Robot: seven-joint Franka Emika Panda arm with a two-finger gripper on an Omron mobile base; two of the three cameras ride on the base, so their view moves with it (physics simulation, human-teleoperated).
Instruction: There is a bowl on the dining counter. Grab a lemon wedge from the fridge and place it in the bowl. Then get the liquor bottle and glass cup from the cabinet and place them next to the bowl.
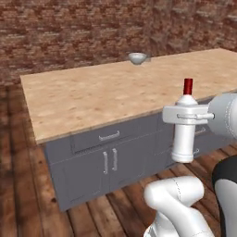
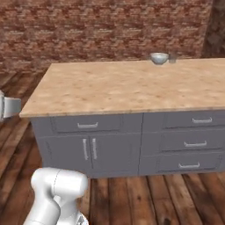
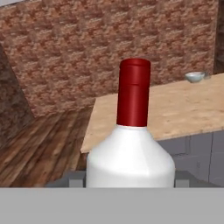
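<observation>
My gripper [image 1: 186,115] is shut on the liquor bottle [image 1: 183,134], a white bottle with a red cap [image 1: 188,86], held upright in the air in front of the dining counter [image 1: 92,97]. The hand view has the bottle [image 3: 130,153] close up between the fingers. The speckled bowl [image 1: 137,58] sits at the counter's far edge, well beyond the bottle; it is also in the right base view [image 2: 159,57] and the hand view [image 3: 194,77]. A small greyish glass cup [image 2: 172,57] stands just right of the bowl.
Grey cabinet doors [image 1: 109,162] and drawers [image 2: 193,143] run under the counter's near edge. A brick wall [image 2: 110,30] stands behind the counter. Wooden floor [image 1: 28,203] lies to the left and in front.
</observation>
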